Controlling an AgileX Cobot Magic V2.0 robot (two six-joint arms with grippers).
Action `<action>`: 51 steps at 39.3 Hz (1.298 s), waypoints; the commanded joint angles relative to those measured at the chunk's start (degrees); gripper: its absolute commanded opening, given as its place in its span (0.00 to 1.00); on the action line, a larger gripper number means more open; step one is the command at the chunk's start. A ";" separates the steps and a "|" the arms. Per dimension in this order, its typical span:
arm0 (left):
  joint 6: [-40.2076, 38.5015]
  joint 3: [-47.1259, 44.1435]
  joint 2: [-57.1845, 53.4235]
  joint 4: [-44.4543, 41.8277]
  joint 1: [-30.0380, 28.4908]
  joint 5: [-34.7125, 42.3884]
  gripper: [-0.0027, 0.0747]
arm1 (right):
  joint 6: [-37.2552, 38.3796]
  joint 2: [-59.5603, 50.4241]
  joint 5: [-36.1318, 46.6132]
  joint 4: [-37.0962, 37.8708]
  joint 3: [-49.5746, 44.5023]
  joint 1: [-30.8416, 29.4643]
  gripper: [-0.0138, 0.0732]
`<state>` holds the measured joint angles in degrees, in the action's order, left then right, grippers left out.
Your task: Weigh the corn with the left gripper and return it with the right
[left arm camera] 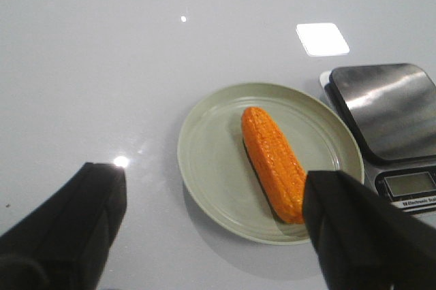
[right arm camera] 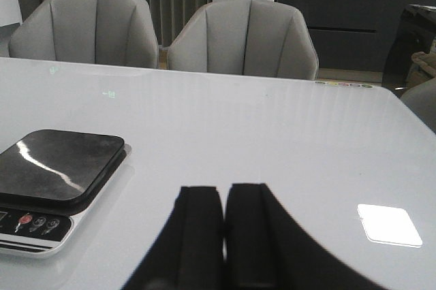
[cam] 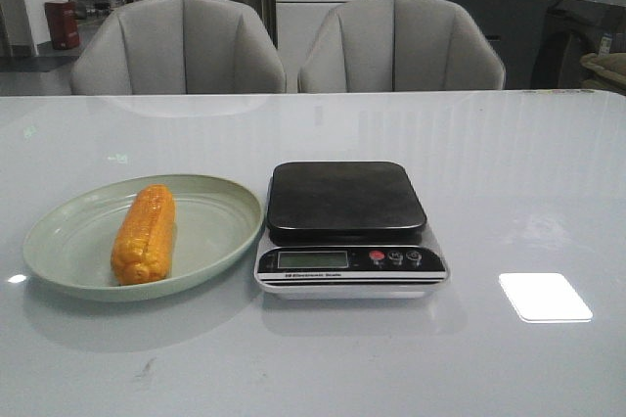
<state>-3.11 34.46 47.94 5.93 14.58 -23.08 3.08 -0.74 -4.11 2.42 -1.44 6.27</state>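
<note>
Right now the corn (cam: 144, 235) lies on its side in a pale green plate (cam: 220, 204), near the plate's middle, its long axis running roughly front to back with a slight lean. It touches nothing but the plate. The plate sits on the glossy white counter (cam: 509, 192), with its right rim just beside the kitchen scale (cam: 348, 229), so close that the two may touch; the front view does not settle it.

The scale's black platform (cam: 344, 198) carries nothing, and below it a small display and three round buttons face the camera. A bright rectangular reflection (cam: 545, 297) lies on the counter to the scale's right. Two grey chairs (cam: 179, 45) stand behind the counter's far edge.

In the left wrist view, the left claw (left arm camera: 214, 225) hangs above the counter with its fingers (left arm camera: 82, 212) spread wide. The near end of the corn shows between them, partly hidden by one finger, but the claw grips nothing.

In the right wrist view, the right claw (right arm camera: 224, 229) has its two fingers pressed together with only a thin seam between, and nothing is held. It hovers over bare counter, well apart from the scale (right arm camera: 48, 184).
</note>
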 commanded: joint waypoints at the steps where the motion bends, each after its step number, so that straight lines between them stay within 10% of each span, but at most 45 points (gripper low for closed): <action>1: -0.42 4.12 6.05 2.94 2.25 3.17 0.79 | -0.06 -0.87 4.66 0.64 -0.64 -0.38 0.35; 37: -2.65 24.97 51.13 4.98 11.43 -2.53 0.78 | -0.06 -0.87 4.66 0.64 -0.64 -0.38 0.35; 51: -2.65 33.28 53.33 6.99 11.84 -9.77 0.21 | -0.06 -0.87 4.66 0.64 -0.64 -0.38 0.35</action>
<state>-5.18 63.49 104.33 11.49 25.70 -33.14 3.08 -0.74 -4.11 2.42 -1.44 6.27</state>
